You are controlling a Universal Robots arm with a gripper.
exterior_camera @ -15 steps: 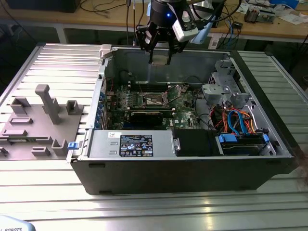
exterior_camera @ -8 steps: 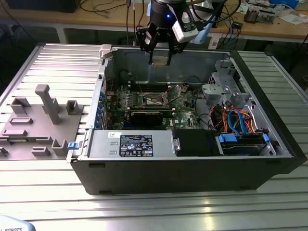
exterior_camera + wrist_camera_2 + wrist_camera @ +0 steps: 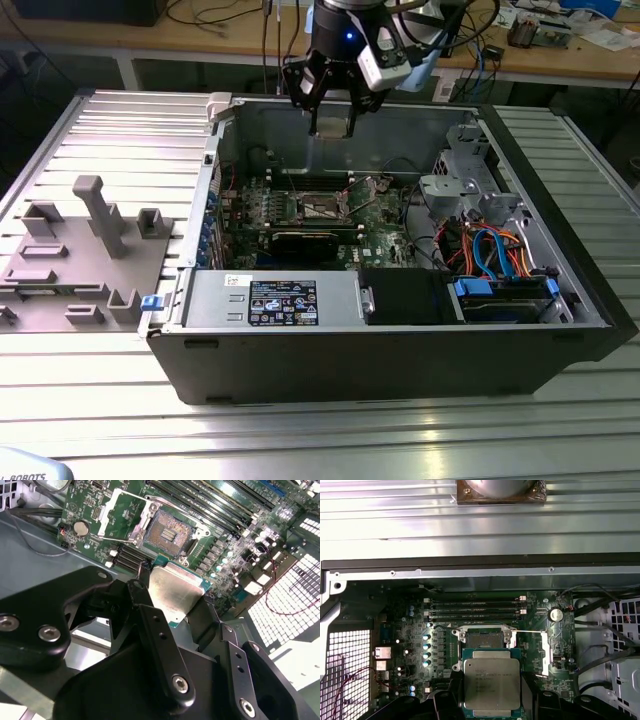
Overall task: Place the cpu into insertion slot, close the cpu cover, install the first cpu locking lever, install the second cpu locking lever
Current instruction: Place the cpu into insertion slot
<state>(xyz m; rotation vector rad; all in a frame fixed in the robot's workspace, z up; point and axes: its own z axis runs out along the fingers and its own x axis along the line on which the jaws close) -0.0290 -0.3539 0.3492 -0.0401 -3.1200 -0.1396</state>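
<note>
In the exterior view the gripper hangs above the insertion slot, inside the open computer case, and what it carries is hard to make out there. In both wrist views its black fingers clamp the cpu by two opposite sides and hide parts of them. The chip is square, with a dull silvery top on a green border. It is held clear of the dark, bare slot. The cpu cover lies swung open beside the slot.
</note>
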